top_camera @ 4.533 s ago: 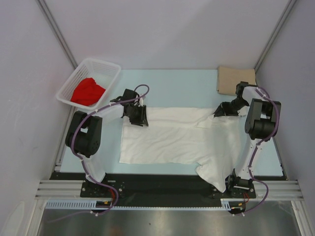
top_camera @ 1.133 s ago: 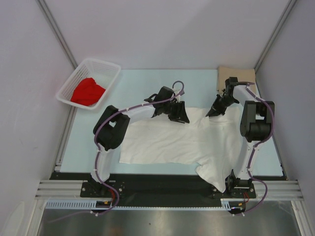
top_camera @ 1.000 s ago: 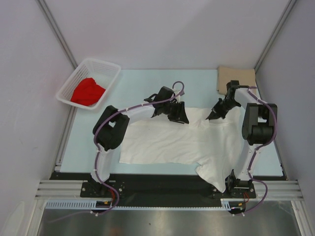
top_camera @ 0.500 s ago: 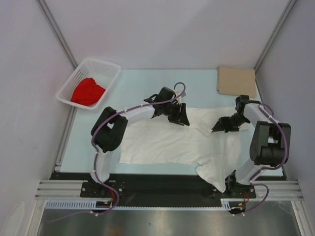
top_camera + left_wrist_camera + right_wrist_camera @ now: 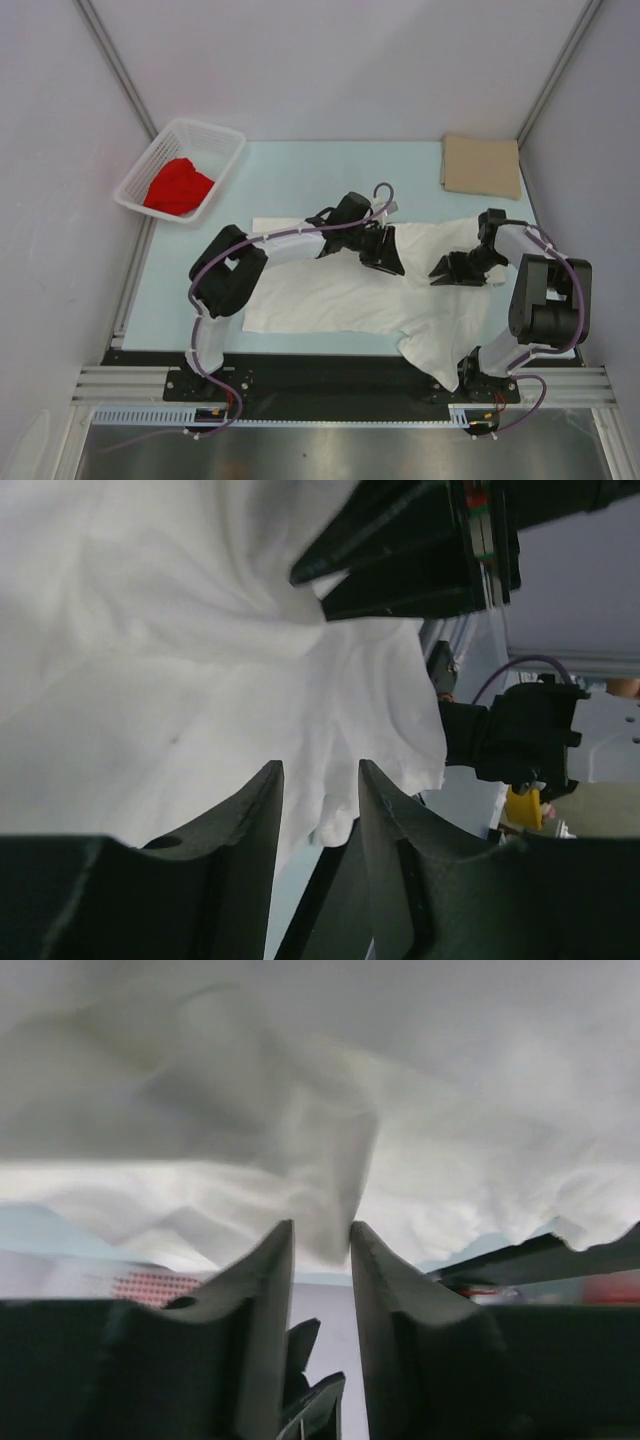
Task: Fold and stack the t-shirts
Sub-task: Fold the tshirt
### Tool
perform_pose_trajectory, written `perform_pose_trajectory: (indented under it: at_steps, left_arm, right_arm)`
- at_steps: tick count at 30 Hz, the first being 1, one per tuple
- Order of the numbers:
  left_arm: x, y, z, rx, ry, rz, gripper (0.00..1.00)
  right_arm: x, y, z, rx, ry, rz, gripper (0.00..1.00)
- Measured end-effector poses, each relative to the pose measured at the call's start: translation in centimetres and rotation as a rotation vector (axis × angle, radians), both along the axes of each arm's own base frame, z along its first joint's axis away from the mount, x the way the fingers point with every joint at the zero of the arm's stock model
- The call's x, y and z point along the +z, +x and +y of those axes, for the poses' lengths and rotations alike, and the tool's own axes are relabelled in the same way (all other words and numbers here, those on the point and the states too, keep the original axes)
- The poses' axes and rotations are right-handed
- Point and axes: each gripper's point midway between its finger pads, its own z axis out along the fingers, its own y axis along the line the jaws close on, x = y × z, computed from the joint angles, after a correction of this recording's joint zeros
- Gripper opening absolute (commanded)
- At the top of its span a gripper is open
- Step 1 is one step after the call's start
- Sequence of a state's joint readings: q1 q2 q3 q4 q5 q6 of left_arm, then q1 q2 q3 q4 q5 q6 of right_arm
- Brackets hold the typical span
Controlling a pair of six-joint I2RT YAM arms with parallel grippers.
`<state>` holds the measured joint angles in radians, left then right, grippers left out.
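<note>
1. white t-shirt (image 5: 330,290): lies spread across the middle of the tabletop (image 5: 330,175), between the two arms. its left part lies flat. its right part is rumpled, and a near-right flap reaches the near edge of the tabletop beside the base of the right arm (image 5: 545,300).

2. left arm (image 5: 228,272): reaches from its base toward the right, over the far edge of the white t-shirt. the left jaws point down at the cloth near its middle. in the left wrist view they stand a narrow gap apart, with white cloth showing past the tips. whether any cloth is clamped between them cannot be told.

3. right jaws: low over the right part of the white t-shirt, pointing left toward the left jaws, near them but apart. in the right wrist view a raised ridge of white cloth runs down into the narrow gap between the tips. in the left wrist view the creases in the cloth gather to the point where the right jaws are. the right jaws are opening and do not hold the white t-shirt.

4. tan t-shirt (image 5: 482,167): a flat rectangle at the far right corner of the tabletop, apart from the white t-shirt.

5. red t-shirt (image 5: 178,187): bunched inside the white lattice basket (image 5: 222,133) at the far left corner of the tabletop.
</note>
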<state>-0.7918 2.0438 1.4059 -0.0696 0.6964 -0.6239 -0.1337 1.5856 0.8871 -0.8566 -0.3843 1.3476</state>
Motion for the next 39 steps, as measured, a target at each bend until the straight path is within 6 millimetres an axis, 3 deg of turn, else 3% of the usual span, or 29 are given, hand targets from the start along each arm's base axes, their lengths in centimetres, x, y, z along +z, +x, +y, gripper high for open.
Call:
perform_pose_trajectory:
  at_steps: [3,5,8,12,14,18,20,21,24,26,31,33,39]
  left_arm:
    - [0.7,-1.6,-1.7,-0.034,-0.043,0.005,0.4]
    - [0.7,-2.4,-2.5,-0.051,-0.049,0.014,0.35]
    - [0.0,-3.2,-3.6,-0.066,-0.045,0.025,0.35]
    - [-1.5,-3.8,-3.7,-0.053,0.012,0.05,0.58]
    - [-2.1,-3.7,-3.7,-0.033,0.048,0.054,0.57]
    - [-3.1,-3.4,-3.8,-0.001,0.098,0.046,0.45]
    - [-3.6,-3.5,-4.0,0.005,0.117,0.045,0.47]
    - [-3.9,-3.4,-4.1,0.009,0.127,0.045,0.52]
    - [-4.9,-3.3,-4.3,0.015,0.158,0.036,0.63]
    - [-5.6,-2.9,-4.3,0.022,0.196,0.014,0.64]
    - [-5.7,-1.3,-5.2,0.029,0.316,-0.159,0.61]
    - [-5.5,-1.4,-5.5,0.025,0.347,-0.225,0.55]
    - [-6.4,-2.2,-5.1,0.008,0.457,-0.34,0.52]
  right_arm:
    - [1.5,1.7,-0.9,0.077,-0.051,-0.07,0.54]
    - [2.6,2.9,-1.7,0.142,-0.101,-0.13,0.56]
    - [3.7,3.5,-3.1,0.251,-0.189,-0.183,0.55]
    - [4.6,3.3,-5.1,0.402,-0.296,-0.229,0.55]
    - [4.7,3.3,-6.2,0.475,-0.346,-0.244,0.54]
    - [4.6,3.3,-7.9,0.623,-0.419,-0.253,0.44]
    - [4.4,3.1,-8.4,0.67,-0.44,-0.246,0.42]
    - [4.3,2.9,-8.5,0.691,-0.445,-0.242,0.43]
    - [3.7,2.2,-8.4,0.729,-0.432,-0.234,0.5]
    - [3.1,1.5,-8.0,0.736,-0.398,-0.23,0.52]
    - [1.4,-0.3,-6.2,0.712,-0.281,-0.219,0.52]
    - [0.7,-0.9,-5.5,0.69,-0.237,-0.219,0.51]
    - [-0.8,-1.6,-4.6,0.602,-0.156,-0.228,0.5]
